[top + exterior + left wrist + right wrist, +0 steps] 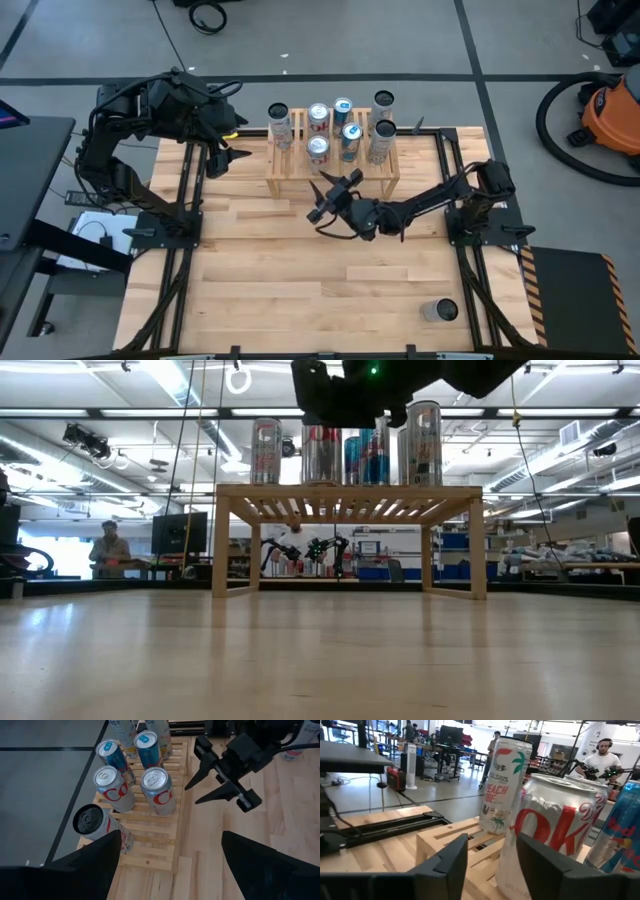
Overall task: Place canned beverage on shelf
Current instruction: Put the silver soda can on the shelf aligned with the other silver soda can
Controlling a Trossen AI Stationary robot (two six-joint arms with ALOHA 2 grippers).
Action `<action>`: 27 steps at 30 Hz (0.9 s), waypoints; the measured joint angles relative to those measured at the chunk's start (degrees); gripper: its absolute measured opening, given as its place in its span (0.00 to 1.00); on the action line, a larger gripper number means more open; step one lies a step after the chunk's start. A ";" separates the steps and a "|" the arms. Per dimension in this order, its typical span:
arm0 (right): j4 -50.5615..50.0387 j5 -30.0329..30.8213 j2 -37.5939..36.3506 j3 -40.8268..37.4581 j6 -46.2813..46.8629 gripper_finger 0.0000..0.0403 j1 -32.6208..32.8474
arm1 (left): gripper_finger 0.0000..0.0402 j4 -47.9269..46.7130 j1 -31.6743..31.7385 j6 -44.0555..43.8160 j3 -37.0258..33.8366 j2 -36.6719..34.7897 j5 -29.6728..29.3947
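Observation:
The light wooden shelf (332, 165) stands at the table's far middle, with several cans upright on its slatted top (150, 840). A silver Coke can (318, 150) stands by the shelf's near edge and also shows in the right wrist view (555, 830). My right gripper (322, 197) is open and empty, just on the near side of the shelf, pointing at that can without touching it. It also shows in the left wrist view (196, 790). My left gripper (232, 152) is open and empty, raised beside the shelf's left end.
One more grey can (440, 311) is on the table near its near right corner. Black frame rails (185, 200) run along both sides of the table. In the low view, the shelf (350, 495) stands on legs with open space under it. People show in the room beyond.

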 joint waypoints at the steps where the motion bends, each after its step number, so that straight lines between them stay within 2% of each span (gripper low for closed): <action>1: -0.15 -0.04 0.00 0.00 0.09 0.42 -0.22 | 0.86 0.00 0.01 0.00 0.00 0.00 0.02; 8: -0.59 -1.90 0.00 0.00 2.60 0.35 -2.53 | 0.86 0.00 0.00 -0.37 0.00 0.00 0.01; 27: -3.76 -4.75 0.00 0.00 3.92 0.35 -6.87 | 0.86 0.01 0.00 -1.07 0.00 0.00 0.02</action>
